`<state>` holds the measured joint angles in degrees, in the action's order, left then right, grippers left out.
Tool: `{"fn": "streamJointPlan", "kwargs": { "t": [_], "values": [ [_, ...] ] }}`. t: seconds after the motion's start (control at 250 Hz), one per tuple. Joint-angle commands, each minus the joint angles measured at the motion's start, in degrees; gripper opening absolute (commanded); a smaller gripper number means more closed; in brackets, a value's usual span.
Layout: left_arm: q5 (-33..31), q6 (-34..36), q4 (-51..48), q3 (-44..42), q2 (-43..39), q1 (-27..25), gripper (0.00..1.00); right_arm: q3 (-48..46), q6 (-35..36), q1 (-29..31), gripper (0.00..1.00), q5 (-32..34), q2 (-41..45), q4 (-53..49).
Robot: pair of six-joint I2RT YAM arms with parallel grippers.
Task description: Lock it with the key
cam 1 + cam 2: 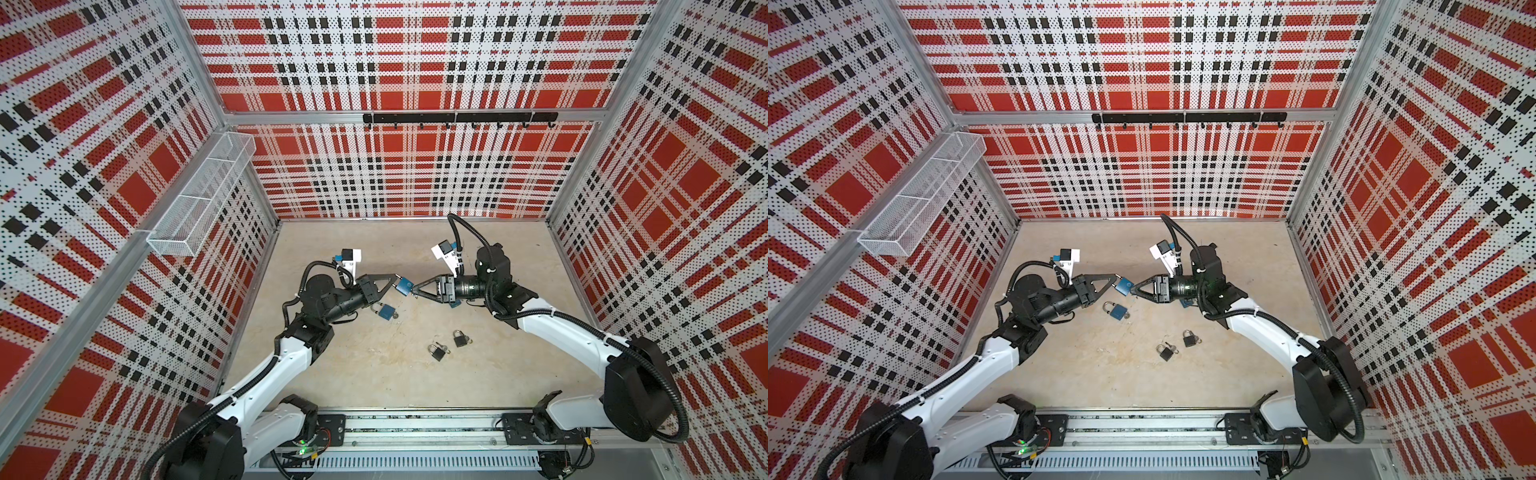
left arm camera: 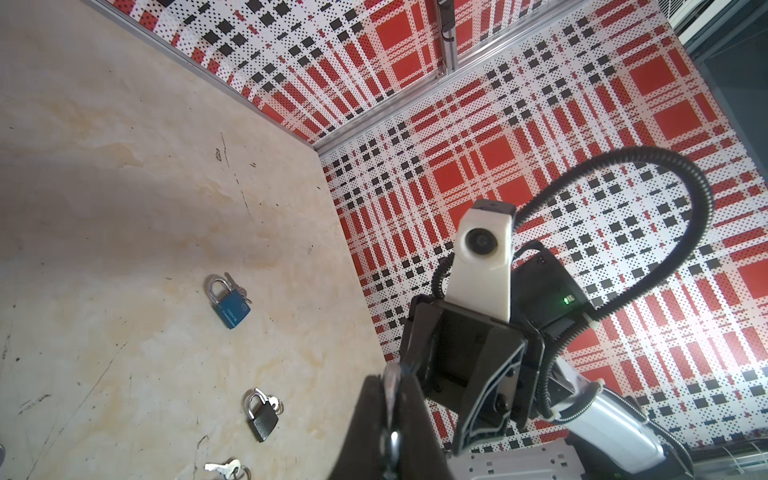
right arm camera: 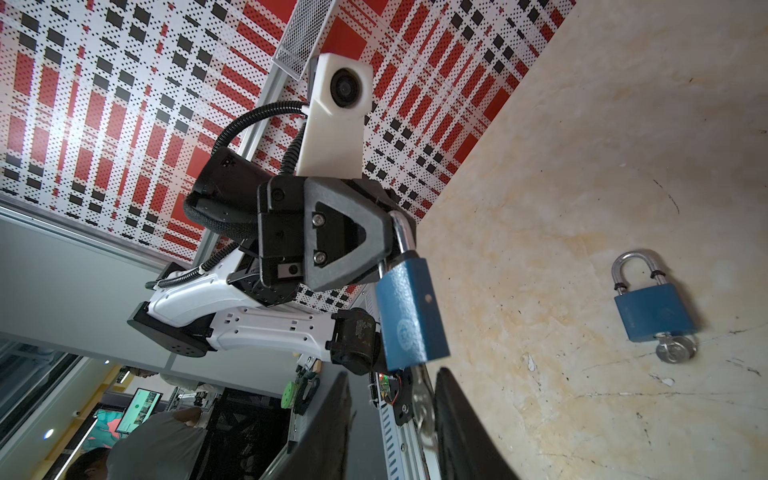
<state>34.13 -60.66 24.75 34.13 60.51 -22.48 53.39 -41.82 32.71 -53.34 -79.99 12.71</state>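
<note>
A blue padlock point(image 1: 404, 286) point(image 1: 1124, 286) point(image 3: 411, 316) hangs in the air above the table's middle. My left gripper point(image 1: 395, 277) point(image 1: 1116, 277) point(image 2: 392, 382) is shut on its silver shackle point(image 3: 402, 237). A silver key point(image 3: 422, 399) sticks out of the lock's bottom. My right gripper point(image 1: 415, 291) point(image 1: 1133, 291) point(image 3: 392, 374) faces the lock from the right, its jaws standing open on either side of the key. The key lies close to one finger point(image 3: 457, 415), and a wide gap separates it from the other one.
A second blue padlock point(image 1: 386, 311) point(image 1: 1118, 311) point(image 2: 232, 305) point(image 3: 652, 311) with a key lies on the table below the held one. Two black padlocks point(image 1: 437, 352) point(image 1: 460, 340) lie nearer the front, with loose keys point(image 2: 224, 467) by them. A mesh basket point(image 1: 199, 199) hangs on the left wall.
</note>
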Motion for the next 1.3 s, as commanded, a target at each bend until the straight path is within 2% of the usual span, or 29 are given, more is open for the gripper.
{"fn": "streamJointPlan", "kwargs": {
  "t": [0.0,0.216,0.304,0.368,0.436,0.5,0.6,0.776,1.129,1.297],
  "values": [
    [-1.8,-1.5,3.0,1.8,-0.8,0.5,0.00,-0.2,-0.6,0.3,0.35,-2.1,-0.6,4.9],
    [-2.3,-2.3,4.2,1.9,-0.8,0.3,0.00,0.3,-0.6,0.7,0.32,-2.3,-1.5,4.9],
    [-2.3,-2.4,4.5,2.0,-0.7,0.2,0.00,0.3,-0.9,0.7,0.28,-2.4,-1.8,5.2],
    [-2.4,-2.4,4.6,1.9,-0.7,0.2,0.00,0.3,-1.0,0.8,0.21,-2.6,-1.7,5.3],
    [-3.1,-2.4,4.7,1.6,-0.9,0.2,0.00,0.3,-1.1,0.8,0.20,-2.6,-1.8,5.4],
    [-3.2,-2.3,4.8,1.5,-0.9,0.2,0.00,0.4,-1.2,0.8,0.14,-2.6,-1.8,5.4],
    [-2.7,-2.4,5.0,1.6,-0.5,0.2,0.00,0.3,-1.3,0.8,0.00,-2.7,-1.7,5.5],
    [-2.5,-2.1,5.0,1.3,-0.6,1.2,0.00,-0.7,-2.6,0.8,0.00,-2.9,-1.6,7.0],
    [1.1,-1.8,5.2,4.1,0.4,8.5,0.00,-6.1,-5.4,0.2,0.00,-2.0,1.2,10.3],
    [2.4,-0.1,4.3,3.3,2.3,8.3,0.00,-7.5,-2.6,-1.1,0.00,0.8,3.3,4.9]
  ]
}}
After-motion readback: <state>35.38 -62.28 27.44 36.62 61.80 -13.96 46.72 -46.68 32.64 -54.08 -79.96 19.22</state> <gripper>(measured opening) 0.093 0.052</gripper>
